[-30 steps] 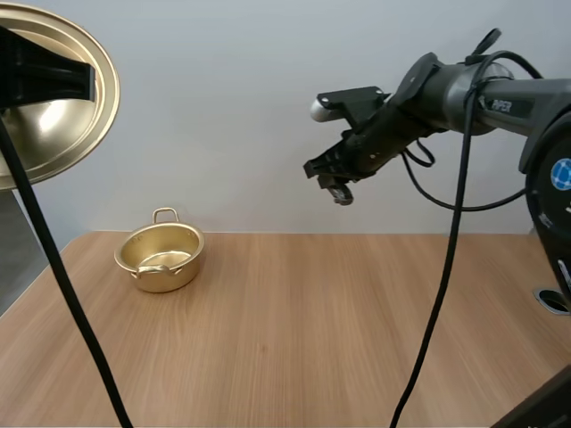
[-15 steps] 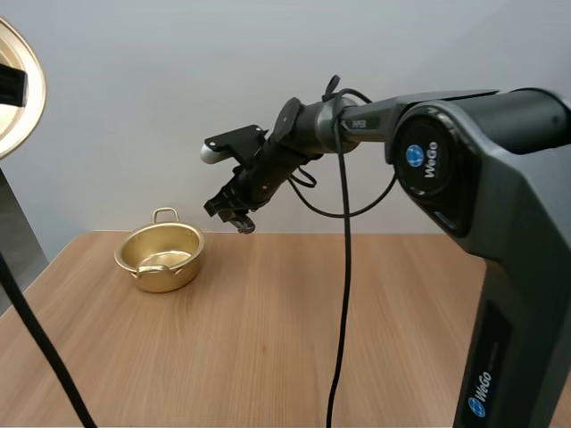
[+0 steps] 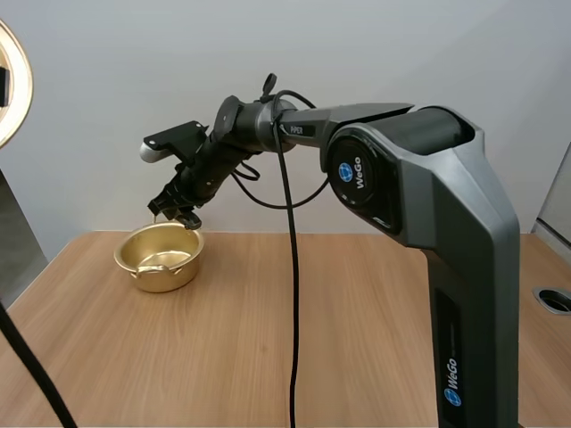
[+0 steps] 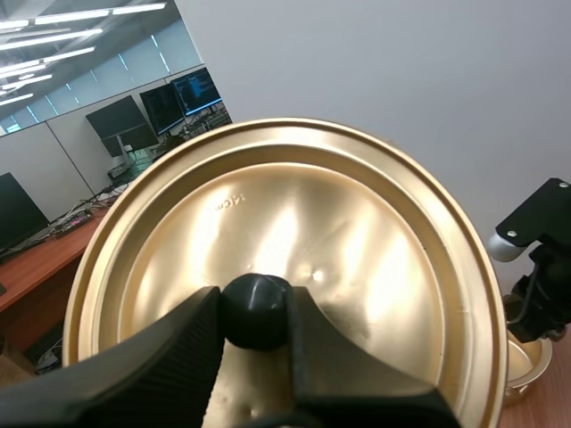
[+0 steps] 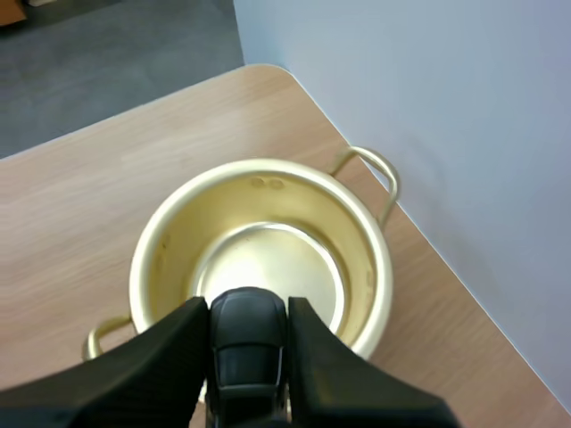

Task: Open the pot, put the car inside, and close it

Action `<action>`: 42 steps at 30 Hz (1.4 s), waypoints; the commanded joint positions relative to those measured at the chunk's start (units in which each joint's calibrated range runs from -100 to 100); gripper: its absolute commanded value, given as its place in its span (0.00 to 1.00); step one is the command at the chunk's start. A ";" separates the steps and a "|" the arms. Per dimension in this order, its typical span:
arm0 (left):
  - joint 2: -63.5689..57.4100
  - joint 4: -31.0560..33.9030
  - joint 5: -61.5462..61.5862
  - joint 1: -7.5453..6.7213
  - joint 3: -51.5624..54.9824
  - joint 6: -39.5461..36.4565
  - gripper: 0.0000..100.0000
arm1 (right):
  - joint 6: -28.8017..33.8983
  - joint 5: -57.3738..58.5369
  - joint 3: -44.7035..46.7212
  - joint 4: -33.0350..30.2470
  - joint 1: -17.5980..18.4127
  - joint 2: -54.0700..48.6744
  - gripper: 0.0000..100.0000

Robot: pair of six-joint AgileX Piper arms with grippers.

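Observation:
An open gold pot [image 3: 159, 257] with two loop handles stands on the table's far left, its inside bare. My right gripper [image 3: 177, 212] hangs just above its rim, shut on a small black car [image 3: 185, 218]. In the right wrist view the car [image 5: 248, 343] sits pinched between the fingers, directly over the pot [image 5: 161, 259]. My left gripper [image 4: 256, 312] holds the gold lid [image 4: 357, 259] up by its black knob [image 4: 256, 303], and the lid [image 3: 16, 98] shows high at the left edge in the high view.
The wooden table [image 3: 294, 330] stretches right and toward me from the pot. Its left corner and edge [image 5: 268, 69] lie close beside the pot. My right arm's tall base [image 3: 464, 294] stands at the right. A grey wall backs the table.
My right arm has swept left with the car, from mid-table height to just over the pot. The lid has shifted farther left, mostly out of the high view.

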 commanded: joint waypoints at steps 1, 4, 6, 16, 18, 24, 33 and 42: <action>-0.24 -0.15 0.12 0.03 -0.05 0.06 0.00 | 1.77 0.16 -2.50 -2.41 0.88 1.50 0.00; -0.48 -0.15 0.12 0.03 -0.05 0.06 0.00 | 2.85 0.16 -4.55 -5.55 1.54 3.56 0.00; -0.70 -0.44 0.12 0.03 -0.05 0.06 0.00 | 2.85 -0.01 -5.55 -5.91 1.60 5.08 0.00; -1.25 -2.69 0.12 0.03 -0.05 0.06 0.00 | 2.85 -0.41 -15.21 -5.91 1.63 14.53 0.00; -1.25 -2.69 0.12 0.03 -0.05 0.06 0.00 | 2.85 -0.06 -17.74 -5.91 1.72 16.78 0.00; -1.25 -2.69 0.12 0.03 -0.05 0.06 0.00 | 3.82 2.56 -25.04 -5.91 1.72 23.09 0.00; -1.25 -2.69 0.12 0.03 -0.05 0.06 0.00 | 4.15 5.93 -31.11 -6.25 2.10 28.13 0.00; -1.25 -2.69 0.12 0.03 -0.05 0.06 0.00 | 4.24 4.67 -31.26 -6.39 2.87 28.58 0.00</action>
